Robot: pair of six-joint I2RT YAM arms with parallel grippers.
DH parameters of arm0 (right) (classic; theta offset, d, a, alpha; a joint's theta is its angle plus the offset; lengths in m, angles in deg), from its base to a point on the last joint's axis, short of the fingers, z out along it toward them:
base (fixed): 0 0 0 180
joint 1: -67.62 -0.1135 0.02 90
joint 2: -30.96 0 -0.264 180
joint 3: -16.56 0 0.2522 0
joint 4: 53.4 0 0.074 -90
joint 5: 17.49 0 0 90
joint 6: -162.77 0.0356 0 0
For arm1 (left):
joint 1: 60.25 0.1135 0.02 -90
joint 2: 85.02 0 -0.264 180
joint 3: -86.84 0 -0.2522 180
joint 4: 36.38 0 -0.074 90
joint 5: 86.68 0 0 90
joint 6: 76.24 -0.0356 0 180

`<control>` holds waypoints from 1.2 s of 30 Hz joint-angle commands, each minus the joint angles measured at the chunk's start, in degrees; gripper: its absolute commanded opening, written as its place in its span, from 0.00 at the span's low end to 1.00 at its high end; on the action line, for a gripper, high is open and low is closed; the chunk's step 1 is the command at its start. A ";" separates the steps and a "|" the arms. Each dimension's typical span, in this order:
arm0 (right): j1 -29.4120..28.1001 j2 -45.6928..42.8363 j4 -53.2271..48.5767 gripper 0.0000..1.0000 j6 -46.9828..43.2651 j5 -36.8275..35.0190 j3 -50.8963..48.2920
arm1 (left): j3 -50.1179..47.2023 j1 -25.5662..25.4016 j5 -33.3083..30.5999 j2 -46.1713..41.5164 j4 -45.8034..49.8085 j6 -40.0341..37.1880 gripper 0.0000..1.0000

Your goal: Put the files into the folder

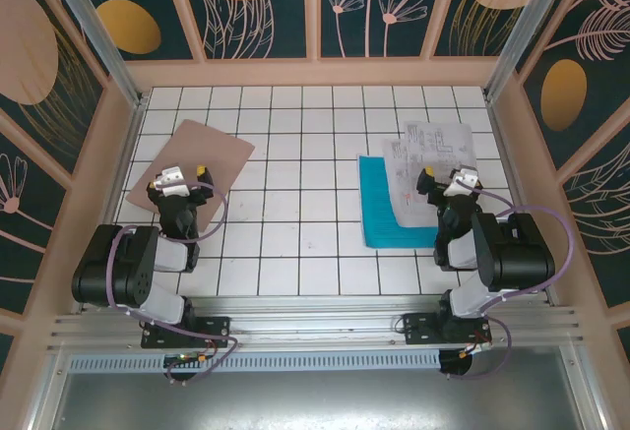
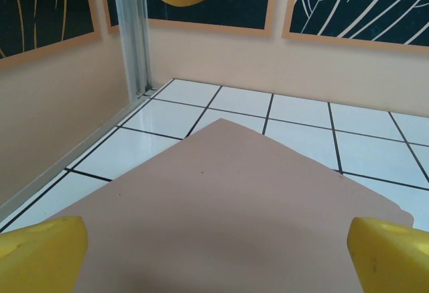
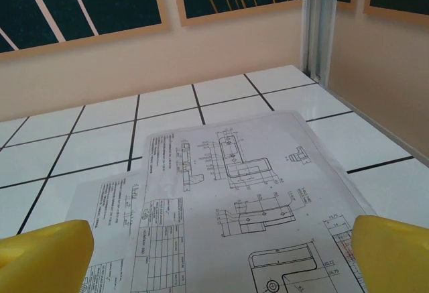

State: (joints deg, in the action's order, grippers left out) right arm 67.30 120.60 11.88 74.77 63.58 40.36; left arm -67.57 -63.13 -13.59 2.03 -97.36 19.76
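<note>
Two groups of things are seen well apart on the tiled worktop (image 1: pixel 305 243). The pinkish-brown folder (image 1: pixel 197 159) is laid flat and apparently shut at the upper left of the top view. The files (image 1: pixel 413 189) are laid at right, with printed white sheets (image 1: pixel 438 150) partly overlapping a teal-blue sheet (image 1: pixel 384 223). Nothing is yet tucked inside, so the whole task is judged to remain. The left pincer (image 1: pixel 185 176) is held wide and empty over the folder's near part. The right pincer (image 1: pixel 445 176) is spread wide above the printed sheets, with nothing gripped.
</note>
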 commanded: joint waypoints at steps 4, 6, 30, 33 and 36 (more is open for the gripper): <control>0.27 0.18 -0.03 0.99 -0.15 0.04 1.13 | 0.76 0.51 0.47 0.05 0.01 -0.73 0.99; 0.32 0.18 -0.04 0.99 -0.15 0.04 1.12 | 0.75 0.50 0.47 -0.02 -0.03 -0.72 0.99; -11.23 -17.39 2.75 0.99 -8.90 -16.17 -3.92 | 4.57 0.15 -3.90 -20.27 16.17 1.62 0.99; -13.07 -28.71 -18.09 0.99 6.88 -25.59 8.02 | 17.79 -0.02 -12.26 -23.84 40.46 14.73 0.99; -6.83 -34.51 -59.59 0.99 34.31 -9.56 24.61 | 39.07 0.06 -12.83 -18.95 76.37 26.20 0.99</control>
State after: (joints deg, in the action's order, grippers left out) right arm 57.05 90.44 -15.94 86.09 49.70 54.31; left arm -41.21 -63.17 -22.79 -18.98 -53.88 33.13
